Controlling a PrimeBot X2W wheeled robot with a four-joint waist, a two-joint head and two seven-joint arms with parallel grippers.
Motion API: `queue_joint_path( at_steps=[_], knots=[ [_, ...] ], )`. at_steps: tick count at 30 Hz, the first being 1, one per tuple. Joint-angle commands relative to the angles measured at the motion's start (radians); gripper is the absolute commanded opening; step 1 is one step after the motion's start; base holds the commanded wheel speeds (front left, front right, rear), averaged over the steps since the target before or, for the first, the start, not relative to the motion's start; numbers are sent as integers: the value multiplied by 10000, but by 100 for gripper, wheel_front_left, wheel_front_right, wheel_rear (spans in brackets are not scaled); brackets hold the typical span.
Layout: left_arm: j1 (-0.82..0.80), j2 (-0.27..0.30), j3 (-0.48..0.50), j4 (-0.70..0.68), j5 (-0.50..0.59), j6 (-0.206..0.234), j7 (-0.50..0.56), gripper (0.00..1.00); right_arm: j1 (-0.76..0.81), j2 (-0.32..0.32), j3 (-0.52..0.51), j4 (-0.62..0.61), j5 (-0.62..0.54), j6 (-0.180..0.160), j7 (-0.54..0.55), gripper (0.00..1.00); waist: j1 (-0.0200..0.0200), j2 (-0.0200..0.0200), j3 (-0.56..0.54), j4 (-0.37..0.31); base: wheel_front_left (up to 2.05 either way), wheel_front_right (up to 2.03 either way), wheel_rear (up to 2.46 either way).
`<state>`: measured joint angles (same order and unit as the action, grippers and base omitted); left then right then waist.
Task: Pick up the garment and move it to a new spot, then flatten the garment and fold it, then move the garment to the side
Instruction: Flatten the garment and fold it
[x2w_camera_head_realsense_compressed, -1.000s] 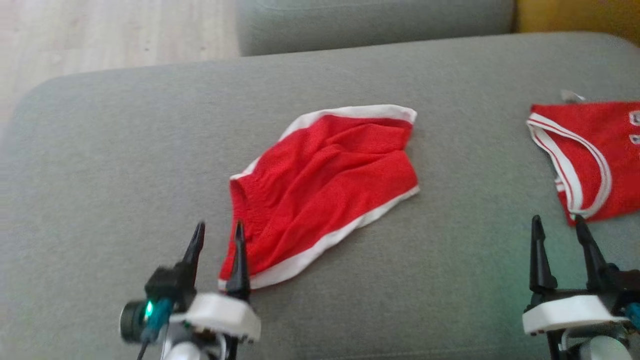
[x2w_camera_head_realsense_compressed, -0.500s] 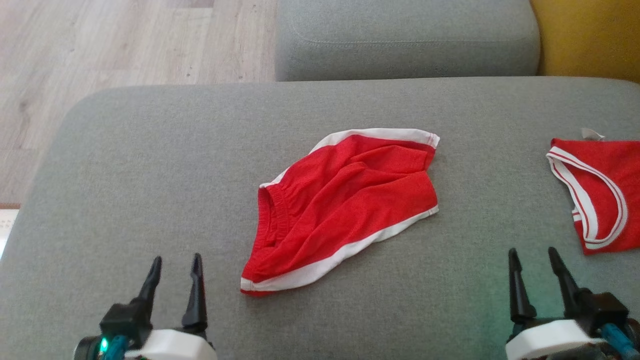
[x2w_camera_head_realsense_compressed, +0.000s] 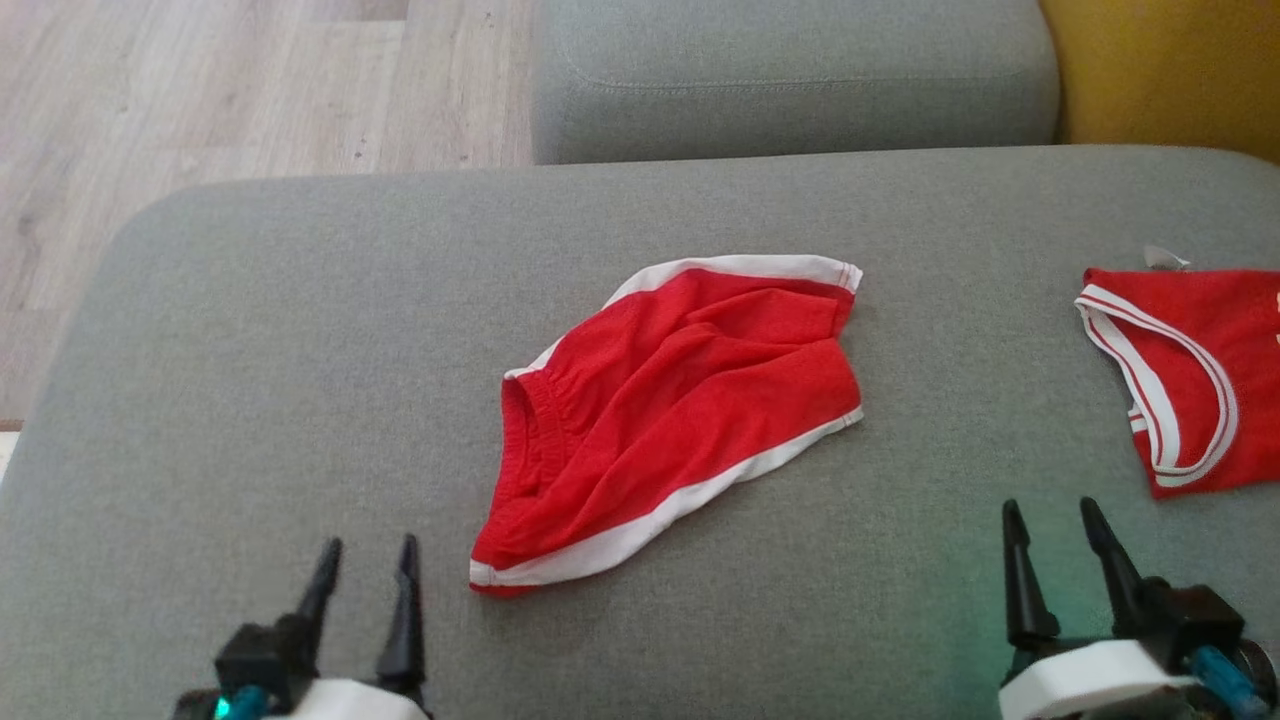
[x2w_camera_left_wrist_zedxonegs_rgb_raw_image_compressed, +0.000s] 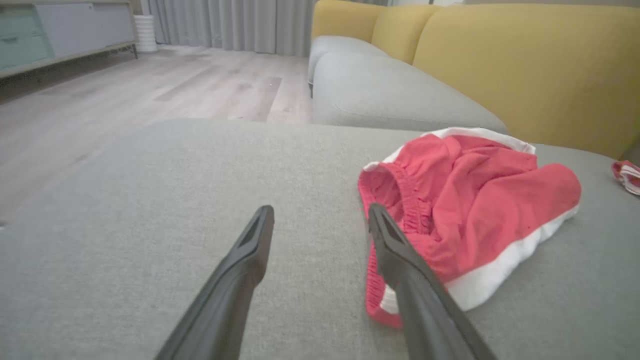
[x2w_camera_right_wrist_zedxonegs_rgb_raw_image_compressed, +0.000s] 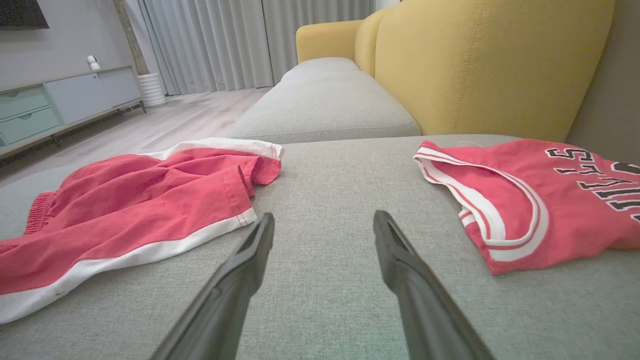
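- red shorts (x2w_camera_head_realsense_compressed: 670, 400) lie diagonally on the cushion (x2w_camera_head_realsense_compressed: 250, 350), low corner near-left
- left end effector (x2w_camera_head_realsense_compressed: 370, 545), spread and empty, looks way closer to that corner; right end effector (x2w_camera_head_realsense_compressed: 1050, 505) is spread and empty too

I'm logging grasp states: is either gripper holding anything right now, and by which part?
Nothing is held. The left gripper and right gripper are both open over the grey cushion, apart from the red shorts.

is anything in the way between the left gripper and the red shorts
Nothing visible. The left gripper, jaws open, sits just left of the near corner of the red shorts, with bare grey cushion between them. The red jersey lies well off to the right, out of that path.
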<state>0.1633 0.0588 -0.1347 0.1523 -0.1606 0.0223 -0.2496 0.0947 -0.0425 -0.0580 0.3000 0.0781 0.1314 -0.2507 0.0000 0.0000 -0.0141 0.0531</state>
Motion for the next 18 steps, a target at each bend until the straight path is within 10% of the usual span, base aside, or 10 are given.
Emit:
queue_joint_path(
  at_steps=[1,18],
  knots=[
    [-213,-50,120,-26,-135,-198,-122,100,-508,-77,361,-299,49,-7,-111,100,0,0,59,-8,0,0,0],
    [-1721,-69,-918,928,-497,-676,1616,100,-4649,-1987,3977,2685,1488,-7,2496,100,0,0,1614,552,0,0,0]
  ],
)
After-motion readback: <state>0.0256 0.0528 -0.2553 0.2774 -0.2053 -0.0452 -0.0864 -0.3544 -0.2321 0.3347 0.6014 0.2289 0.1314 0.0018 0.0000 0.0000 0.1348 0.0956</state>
